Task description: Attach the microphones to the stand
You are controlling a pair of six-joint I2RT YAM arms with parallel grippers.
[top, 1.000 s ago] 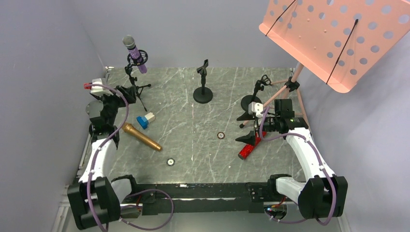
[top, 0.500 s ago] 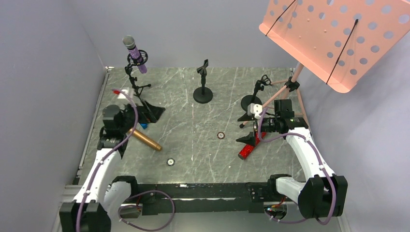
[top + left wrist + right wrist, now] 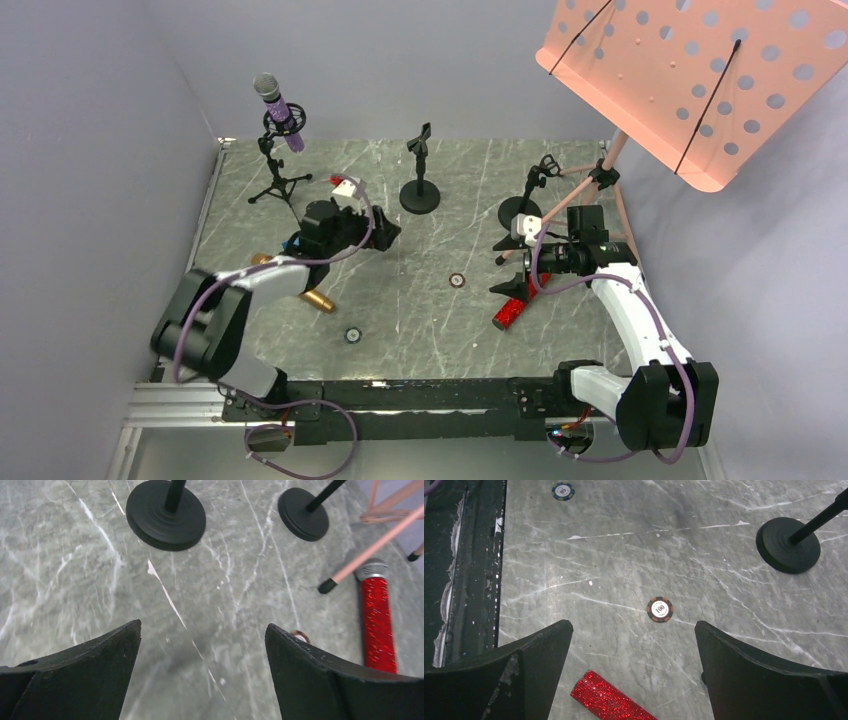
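Both grippers stand wide open and hold nothing. The right gripper [image 3: 507, 265] hovers over the red glitter microphone [image 3: 510, 312], which lies flat on the table [image 3: 420, 300]. The left gripper [image 3: 385, 235] hangs above bare marble between the gold microphone [image 3: 318, 299], which lies partly under its arm, and the middle round-base stand [image 3: 420, 195]. The purple microphone [image 3: 275, 105] already sits in the tripod stand [image 3: 275, 180].

We judge the step in hand to be moving the left gripper to the middle round-base stand. In the right wrist view only the red microphone's tail end shows, slanted at the bottom edge between the fingers. To pick it up, we would draw back along the barrel toward its middle and turn the wrist until the jaws straddle it squarely. A grip near the tail would probably let the silver head droop. We would come down straight, since a round barrel may roll if one finger touches first. A foot of the pink music stand [image 3: 690, 80] lies just beside the head, so we would keep to the glitter body. Then we would lift clear and carry it to the clip of the near round-base stand [image 3: 520, 210], pressing in gently so the base does not tip.
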